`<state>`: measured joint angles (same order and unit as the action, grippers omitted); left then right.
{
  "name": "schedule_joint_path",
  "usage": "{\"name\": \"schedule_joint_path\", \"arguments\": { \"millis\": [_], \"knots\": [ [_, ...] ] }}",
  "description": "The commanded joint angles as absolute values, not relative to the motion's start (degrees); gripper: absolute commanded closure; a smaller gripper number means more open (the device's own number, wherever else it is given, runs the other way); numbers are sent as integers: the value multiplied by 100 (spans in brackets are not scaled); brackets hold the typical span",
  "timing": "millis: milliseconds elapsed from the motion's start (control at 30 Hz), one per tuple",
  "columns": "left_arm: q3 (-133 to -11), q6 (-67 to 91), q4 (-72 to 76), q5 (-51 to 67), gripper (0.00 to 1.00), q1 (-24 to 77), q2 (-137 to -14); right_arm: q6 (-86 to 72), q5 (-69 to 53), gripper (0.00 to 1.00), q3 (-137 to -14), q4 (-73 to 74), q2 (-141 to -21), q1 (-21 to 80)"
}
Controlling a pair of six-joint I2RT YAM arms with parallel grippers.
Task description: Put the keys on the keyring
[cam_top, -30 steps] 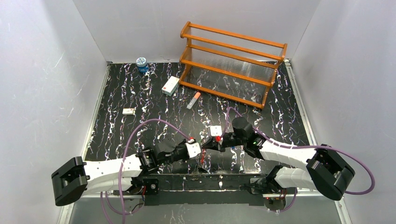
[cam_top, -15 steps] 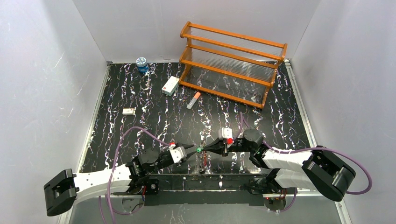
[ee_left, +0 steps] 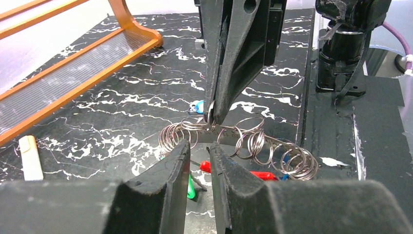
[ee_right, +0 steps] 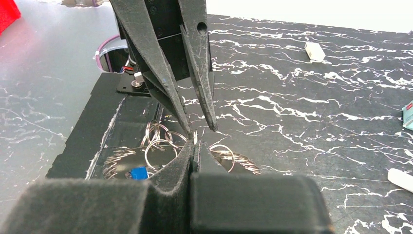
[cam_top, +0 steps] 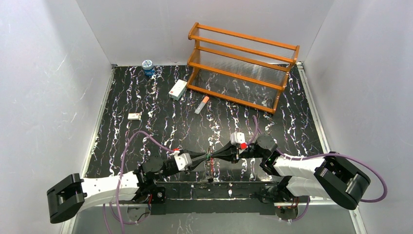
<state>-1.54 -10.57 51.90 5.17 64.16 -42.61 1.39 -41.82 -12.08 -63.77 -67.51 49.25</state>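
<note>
Left pincer (ee_left: 198, 145), jaws narrowly parted, has closed back in on right pincer (ee_left: 213, 117), which clamps the ring-strung thin wire keyring (ee_left: 253, 142) steady, low over the black marbled table (ee_left: 122, 122), for threading.

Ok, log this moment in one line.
right tool: shut on keyring | left tool: open, tips facing right tool | keys: beneath keyring

Plain white walls (cam_top: 48, 73) enclose a black marbled table (cam_top: 160, 126) holding an orange rack (cam_top: 243, 68).
</note>
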Motion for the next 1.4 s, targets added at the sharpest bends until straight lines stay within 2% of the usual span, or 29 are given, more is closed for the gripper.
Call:
{"name": "schedule_joint_path", "arguments": {
  "millis": [0,467,700,867,933,1067,1100,1167,1300,1367],
  "knots": [
    [-303,-960,5670,720,80,6437,-4463,87,-4295,99,-1300,-6857,-6767,4957],
    [-472,-921,5819,844,79,6442,-4752,141,-4382,99,-1393,-6603,-6765,4956],
    [-616,-977,5870,894,93,6441,-5072,157,-4441,99,-1424,-6522,-6776,4956],
    [-671,-986,5902,879,95,6438,-5218,175,-4460,99,-1443,-6435,-6790,4954],
    [-672,-988,5913,866,100,6438,-5221,199,-4464,99,-1451,-6385,-6794,4951],
    [-615,-956,5905,713,100,6442,-5166,211,-4343,99,-1448,-6289,-6757,4946],
    [-589,-945,5905,662,100,6436,-5134,218,-4288,95,-1450,-6247,-6728,4956],
    [-536,-940,5902,551,100,6438,-5077,240,-4144,73,-1427,-6171,-6631,4956],
    [-455,-994,5888,404,100,6435,-4973,392,-3943,40,-1317,-6022,-6320,4957],
    [-433,-1031,5879,359,100,6440,-4953,482,-3837,17,-1297,-5868,-6133,4957]
  ]
}}
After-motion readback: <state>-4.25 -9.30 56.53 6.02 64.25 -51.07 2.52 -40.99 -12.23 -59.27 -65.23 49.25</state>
